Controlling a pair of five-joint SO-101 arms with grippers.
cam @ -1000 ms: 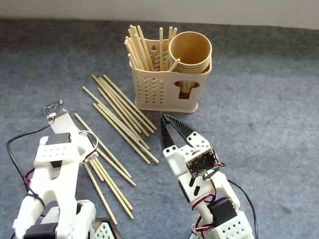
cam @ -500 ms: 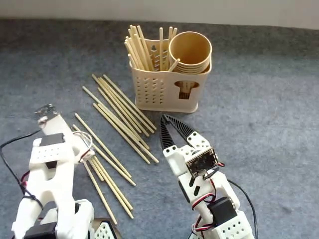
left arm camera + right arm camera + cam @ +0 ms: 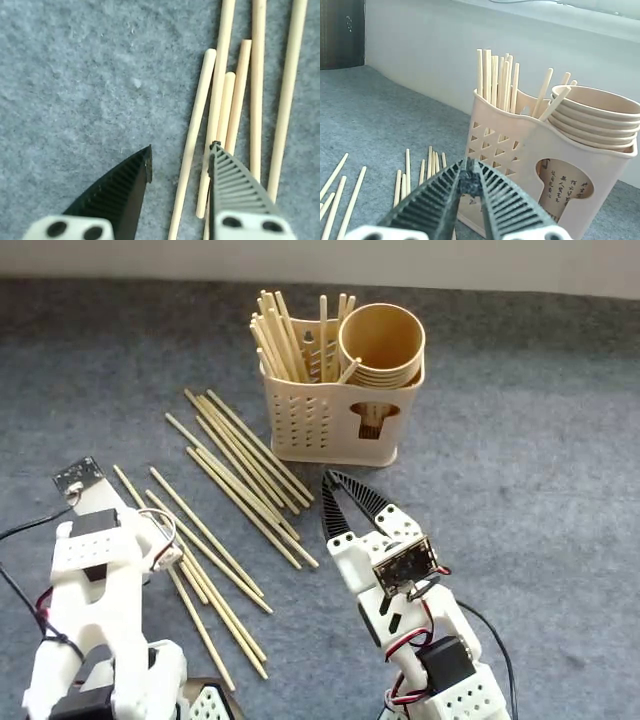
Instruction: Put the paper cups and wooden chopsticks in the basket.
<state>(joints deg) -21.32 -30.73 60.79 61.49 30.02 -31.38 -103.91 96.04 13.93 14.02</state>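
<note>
A beige slotted basket [image 3: 320,425] stands at the back of the grey carpet. Stacked paper cups [image 3: 382,340] sit in its right compartment and a bunch of wooden chopsticks [image 3: 285,335] in its left. Several loose chopsticks [image 3: 240,465] lie fanned out on the carpet left of the basket. My left arm [image 3: 95,570] hangs over part of the leftmost ones; my left gripper [image 3: 180,155] is open just above the carpet, with one chopstick [image 3: 192,135] lying between its fingers. My right gripper [image 3: 328,480] is shut on nothing, just in front of the basket [image 3: 530,165] and cups [image 3: 595,115].
Grey carpet [image 3: 540,470] stretches bare to the right of the basket. A pale wall [image 3: 420,45] runs behind the basket. More loose chopsticks [image 3: 420,170] lie to one side of my right gripper.
My left arm has shifted left and a little toward the front, uncovering another chopstick beside it. The right arm, basket and cups have not moved.
</note>
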